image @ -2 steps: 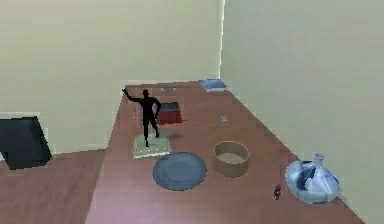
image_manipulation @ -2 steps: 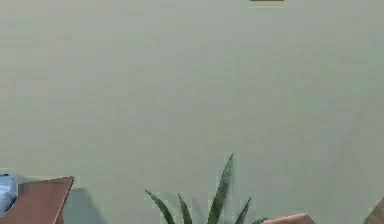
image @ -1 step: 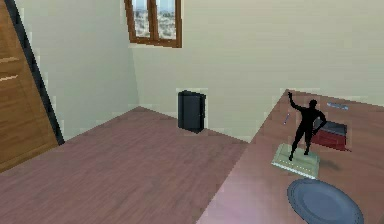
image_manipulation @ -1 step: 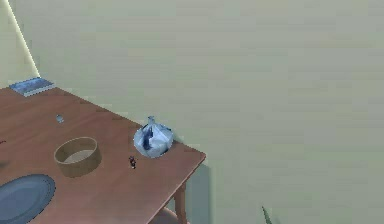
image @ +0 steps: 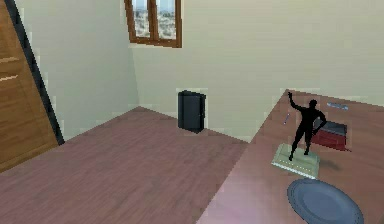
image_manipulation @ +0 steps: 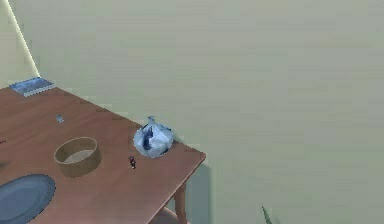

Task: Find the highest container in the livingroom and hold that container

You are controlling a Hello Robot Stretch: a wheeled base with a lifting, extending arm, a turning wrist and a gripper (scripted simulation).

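Note:
A round tan container with low walls (image_manipulation: 77, 155) sits on the brown wooden table (image_manipulation: 110, 185) in the arm side view, toward the table's near part. A dark blue-grey plate (image_manipulation: 22, 196) lies at the arm side view's lower left, and the same plate (image: 325, 201) shows at the forward view's lower right. A crumpled blue-white lump (image_manipulation: 153, 139) lies near the table's far corner, with a tiny dark speck (image_manipulation: 133, 161) just before it.
A black figure statue on a pale base (image: 303, 135) stands on the table (image: 250, 180), with a dark red book (image: 333, 136) behind it. A black box (image: 192, 110) stands on the floor against the far wall under a wood-framed window (image: 153, 20). A wooden door (image: 18, 90) is on the forward view's left. A blue book (image_manipulation: 32, 86) lies at the table's far left.

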